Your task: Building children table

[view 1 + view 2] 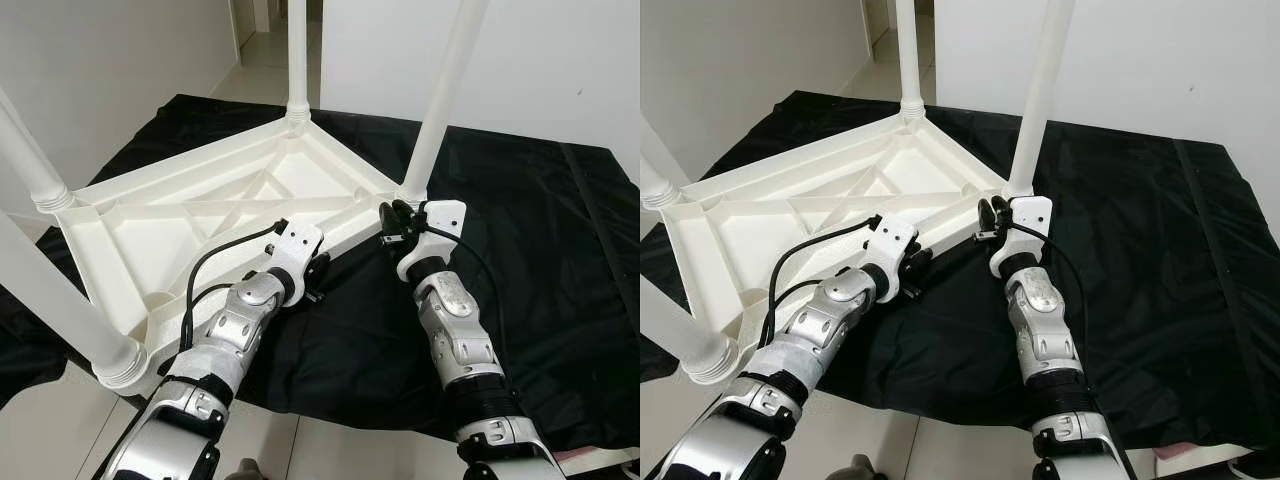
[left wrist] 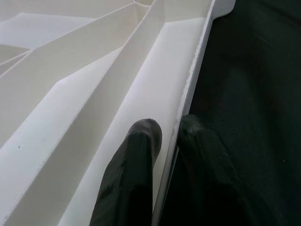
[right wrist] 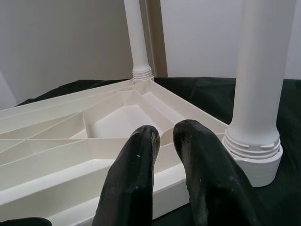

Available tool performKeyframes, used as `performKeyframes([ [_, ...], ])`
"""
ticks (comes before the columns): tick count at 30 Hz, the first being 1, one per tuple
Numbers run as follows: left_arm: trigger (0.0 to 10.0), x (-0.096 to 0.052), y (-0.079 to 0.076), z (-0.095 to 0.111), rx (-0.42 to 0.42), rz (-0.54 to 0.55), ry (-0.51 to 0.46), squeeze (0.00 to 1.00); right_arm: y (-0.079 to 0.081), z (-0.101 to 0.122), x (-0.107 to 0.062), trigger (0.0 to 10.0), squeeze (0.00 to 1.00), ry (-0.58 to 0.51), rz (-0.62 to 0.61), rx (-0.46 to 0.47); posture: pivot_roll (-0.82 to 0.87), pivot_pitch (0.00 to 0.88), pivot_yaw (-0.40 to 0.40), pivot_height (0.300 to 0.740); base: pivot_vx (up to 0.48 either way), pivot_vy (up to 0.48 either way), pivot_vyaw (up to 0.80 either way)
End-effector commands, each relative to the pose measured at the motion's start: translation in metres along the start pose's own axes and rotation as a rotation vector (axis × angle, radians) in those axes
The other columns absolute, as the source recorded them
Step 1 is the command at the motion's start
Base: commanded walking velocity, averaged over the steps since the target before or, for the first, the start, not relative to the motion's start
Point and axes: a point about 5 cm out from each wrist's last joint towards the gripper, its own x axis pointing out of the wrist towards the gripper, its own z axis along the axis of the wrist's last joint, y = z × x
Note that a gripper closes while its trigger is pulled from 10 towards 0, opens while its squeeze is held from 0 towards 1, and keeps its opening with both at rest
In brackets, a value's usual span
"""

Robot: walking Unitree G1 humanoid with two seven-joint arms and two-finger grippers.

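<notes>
We see the white children's table (image 1: 200,215) lying upside down on a black cloth (image 1: 540,260), its four legs (image 1: 440,95) pointing up. Our left gripper (image 2: 170,129) pinches the table's near rim, one finger inside and one outside. Our right gripper (image 3: 163,136) sits at the rim just beside the near right corner leg, fingers slightly apart, holding nothing.

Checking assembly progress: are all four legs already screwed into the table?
Yes, four white legs stand in the corners of the upturned table, including the right one.
</notes>
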Motion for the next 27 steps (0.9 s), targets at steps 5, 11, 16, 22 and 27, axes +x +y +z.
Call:
performKeyframes([
  [5, 10.0, -0.002, 0.012, -0.004, 0.099, 0.052, 0.025, 0.00, 0.001, 0.000, -0.002, 10.0, 0.00, -0.003, -0.004, 0.005, 0.10, 0.000, 0.009, 0.740, 0.000, 0.000, 0.00],
  [11, 10.0, -0.002, 0.020, 0.002, 0.071, 0.053, 0.006, 0.47, 0.002, -0.001, -0.003, 10.0, 0.00, -0.003, -0.005, 0.008, 0.10, 0.000, 0.015, 0.740, 0.000, 0.000, 0.00],
  [16, 10.0, -0.006, 0.008, 0.010, 0.073, -0.018, -0.046, 0.60, 0.001, -0.002, -0.005, 10.0, 0.00, 0.001, -0.008, 0.010, 0.10, 0.000, 0.015, 0.740, 0.000, 0.000, 0.00],
  [22, 10.0, -0.012, -0.003, 0.018, 0.083, -0.088, -0.105, 0.00, 0.001, -0.002, -0.006, 10.0, 0.00, 0.003, -0.008, 0.010, 0.10, 0.000, 0.009, 0.740, 0.000, 0.000, 0.00],
  [27, 10.0, -0.031, -0.012, 0.025, 0.089, -0.144, -0.156, 0.00, 0.002, -0.004, -0.007, 10.0, 0.00, 0.010, -0.001, 0.011, 0.12, 0.012, 0.000, 0.740, 0.000, 0.000, 0.00],
])
